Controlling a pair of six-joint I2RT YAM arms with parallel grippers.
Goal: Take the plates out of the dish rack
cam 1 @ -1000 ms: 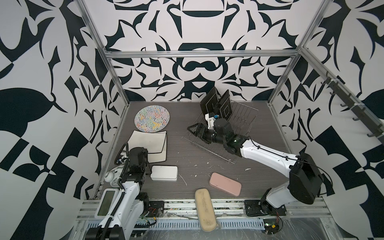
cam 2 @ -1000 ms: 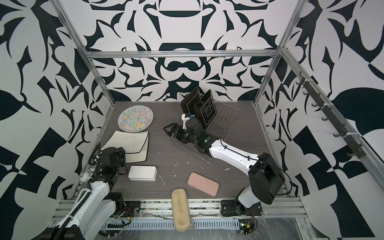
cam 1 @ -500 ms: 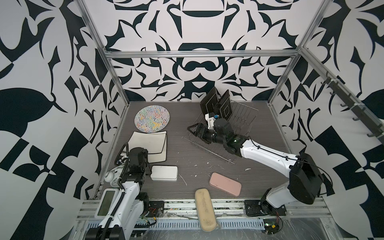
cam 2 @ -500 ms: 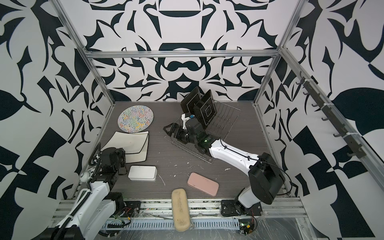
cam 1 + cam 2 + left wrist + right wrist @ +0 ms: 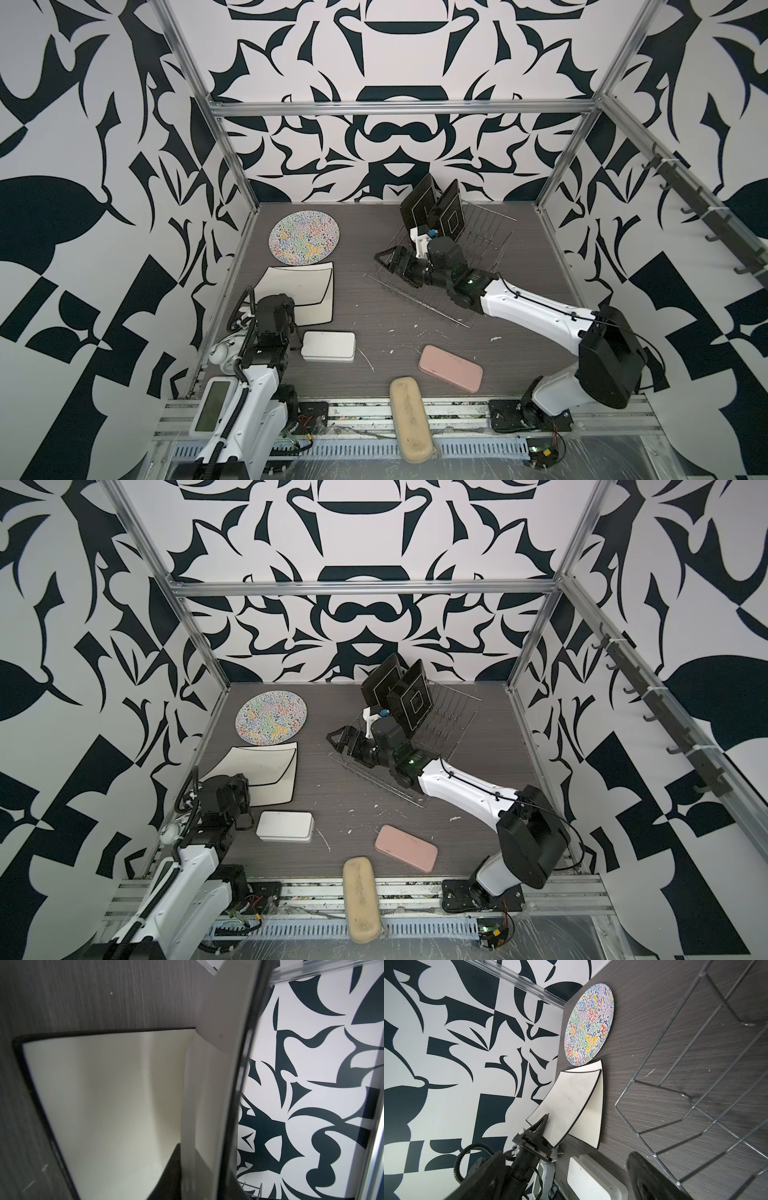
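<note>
Two black square plates (image 5: 419,203) (image 5: 451,214) stand upright at the far end of the wire dish rack (image 5: 482,241). The round squiggle plate (image 5: 304,237) lies flat at the far left. A white-backed square plate (image 5: 322,309) lies in front of it. A second white-backed plate (image 5: 295,282) leans tilted over that one, its near edge between the jaws of my left gripper (image 5: 199,1180), which is opening. My right gripper (image 5: 388,264) hovers open over the rack's near-left end with nothing between its fingers.
A white tin (image 5: 329,345) sits just right of my left arm. A pink case (image 5: 450,368) and a beige case (image 5: 411,419) lie near the front edge. Patterned walls close in the left, far and right sides.
</note>
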